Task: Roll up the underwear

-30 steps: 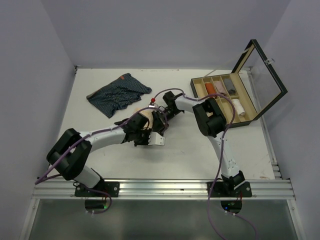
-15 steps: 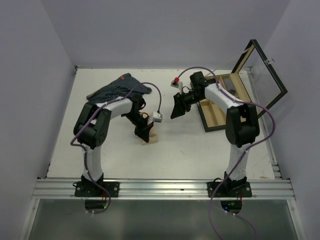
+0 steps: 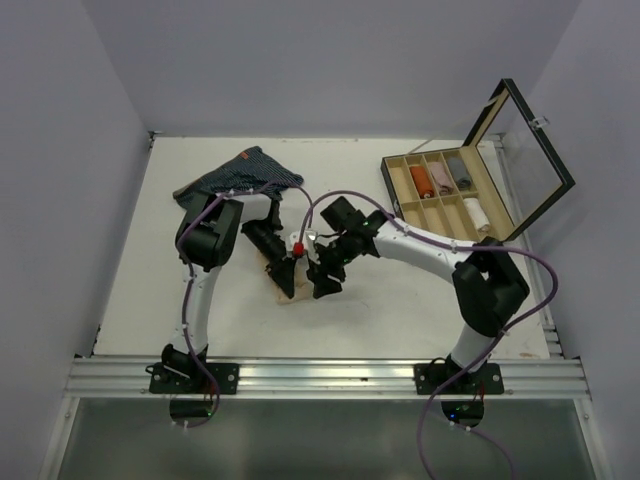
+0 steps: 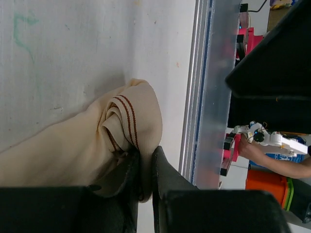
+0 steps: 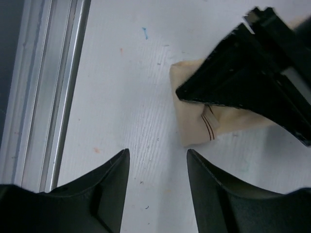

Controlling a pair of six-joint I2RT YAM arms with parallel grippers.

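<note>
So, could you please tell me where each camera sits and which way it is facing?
Top external: high behind the robot, looking down at the table; left arm and right arm show whole, bases nearest.
Left wrist: on the left arm, looking low across the table at the beige underwear; the left gripper fingers pinch its cloth.
Right wrist: on the right arm, looking down at the table; the open right gripper frames the bottom.
Shared: both wrist views show the beige underwear.

Bright even overhead light, soft shadows, sharp.
</note>
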